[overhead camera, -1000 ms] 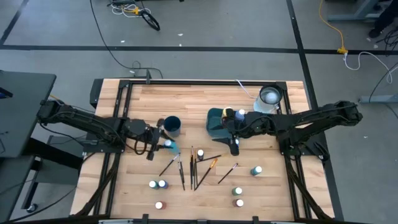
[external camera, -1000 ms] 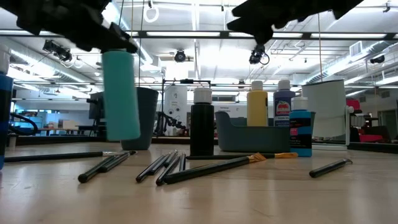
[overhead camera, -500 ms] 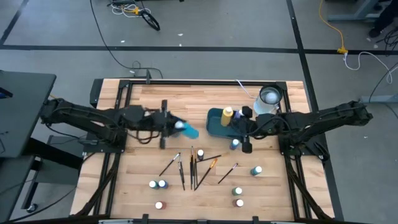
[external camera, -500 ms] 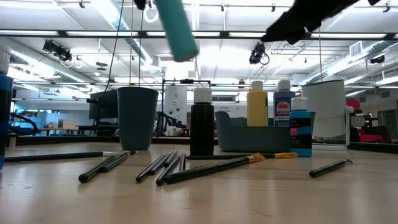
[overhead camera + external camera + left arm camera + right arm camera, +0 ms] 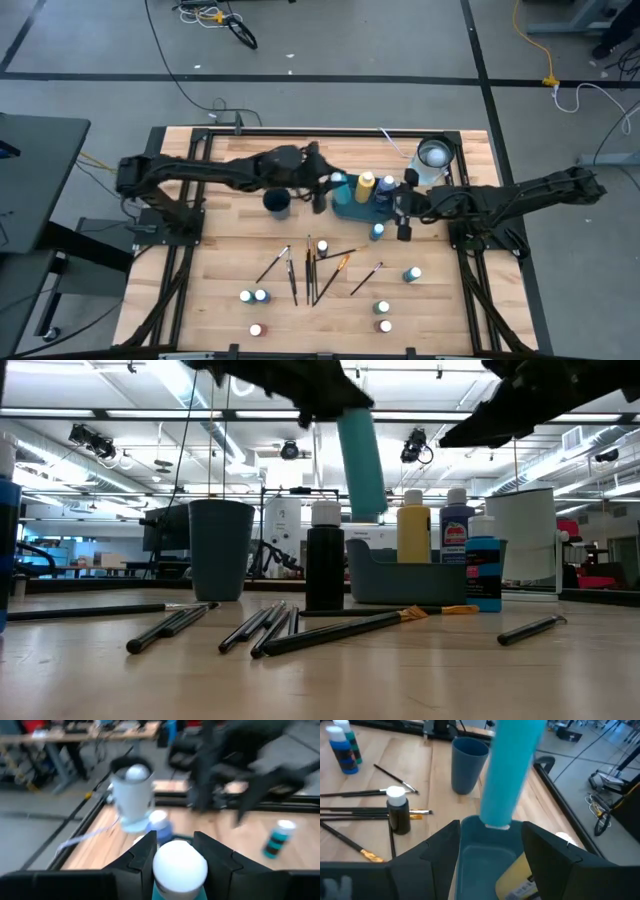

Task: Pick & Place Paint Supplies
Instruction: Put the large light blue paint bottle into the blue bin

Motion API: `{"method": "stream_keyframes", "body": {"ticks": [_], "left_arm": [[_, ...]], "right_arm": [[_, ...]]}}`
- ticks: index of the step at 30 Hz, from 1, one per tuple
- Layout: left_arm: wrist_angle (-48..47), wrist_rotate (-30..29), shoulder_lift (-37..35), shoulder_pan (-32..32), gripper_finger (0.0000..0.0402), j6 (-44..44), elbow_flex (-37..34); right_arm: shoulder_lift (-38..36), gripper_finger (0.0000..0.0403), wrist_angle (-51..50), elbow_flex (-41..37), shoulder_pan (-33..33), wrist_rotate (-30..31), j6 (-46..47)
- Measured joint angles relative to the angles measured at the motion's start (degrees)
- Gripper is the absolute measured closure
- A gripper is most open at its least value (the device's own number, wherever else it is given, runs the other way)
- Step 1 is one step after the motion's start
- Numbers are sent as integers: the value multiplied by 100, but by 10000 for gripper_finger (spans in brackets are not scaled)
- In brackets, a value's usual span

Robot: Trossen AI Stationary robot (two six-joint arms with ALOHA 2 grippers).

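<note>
Left gripper clamped on teal bottle, hung cap-up just over blue bin, presumably for dropping in beside yellow bottle. Right gripper spread wide, empty, parked just beside bin, clear of the drop.

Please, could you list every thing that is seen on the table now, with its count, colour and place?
table: one, light wood
bin: one, teal, far middle
bottles in the bin: two, yellow and blue
blue bottle: one, beside the bin
black bottle: one, among the brushes
small bottles: six, mixed colours, near edge
brushes: several, dark, near middle
cup: one, dark blue, left of the bin
white cup: one, far right
left gripper: jaws holding a teal bottle above the bin
right gripper: jaws open, beside the bin
</note>
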Motion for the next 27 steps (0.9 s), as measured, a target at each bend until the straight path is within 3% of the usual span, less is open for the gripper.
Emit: {"method": "stream_keyframes", "body": {"ticks": [9, 15, 20, 27], "left_arm": [[567, -23, 1112, 433, 278, -582, 127], [1001, -26, 1608, 528, 272, -487, 127], [1053, -19, 1778, 580, 274, -390, 142], [1383, -74, 1802, 587, 233, 59, 120]], "right_arm": [[-408, 188, -100, -134, 0, -7, -143], [-400, 188, -148, -134, 0, -13, -95], [-398, 188, -178, -134, 0, -18, -31], [-398, 188, -145, -134, 0, -16, -31]]}}
